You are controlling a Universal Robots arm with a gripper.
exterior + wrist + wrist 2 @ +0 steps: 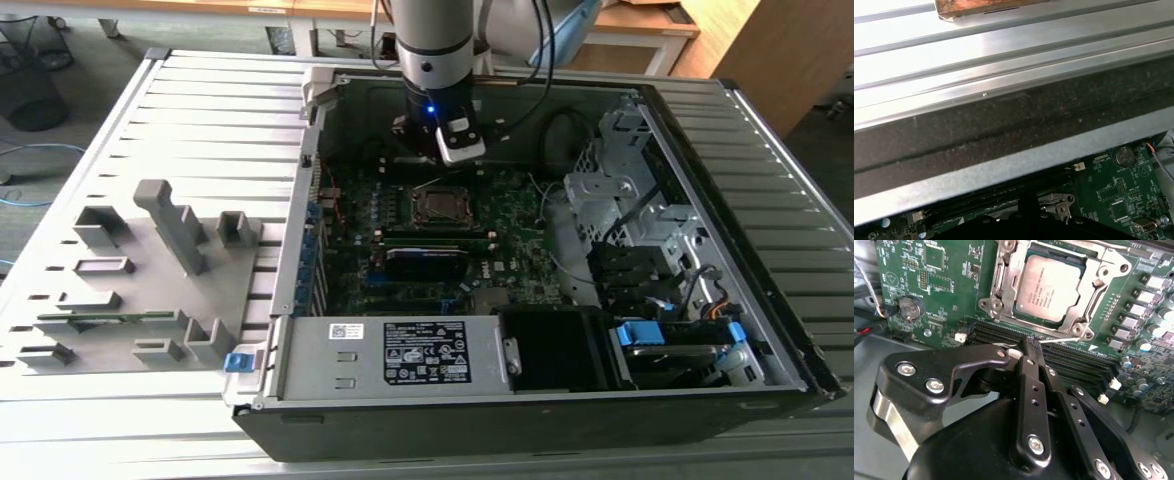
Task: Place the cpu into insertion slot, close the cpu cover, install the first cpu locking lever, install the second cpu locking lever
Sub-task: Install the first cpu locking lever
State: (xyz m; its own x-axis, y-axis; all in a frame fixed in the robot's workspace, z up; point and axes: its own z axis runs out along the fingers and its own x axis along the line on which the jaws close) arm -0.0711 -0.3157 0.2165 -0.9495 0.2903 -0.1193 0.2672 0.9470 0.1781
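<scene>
The cpu [1049,286], a flat square chip with a dull silver top, lies in its socket on the green motherboard [949,290]. The cpu cover [1104,267], a silvery frame with a square window, lies down around it. A thin metal lever rod [1066,339] runs along the socket edge nearest my fingertips. My gripper [1030,344] is shut with nothing in it, its black fingers [1029,375] meeting just short of that edge, above the memory slots. In the exterior view the gripper [461,150] hangs inside the open computer case, just behind the socket [438,205].
The case walls [300,200] enclose the board. A black module [427,265] sits in front of the socket, the power supply [400,355] at the front, drive cages [627,200] and cables on the exterior view's right. Grey fixtures [160,260] stand on the slatted table. A coin battery [1124,156] sits on the board.
</scene>
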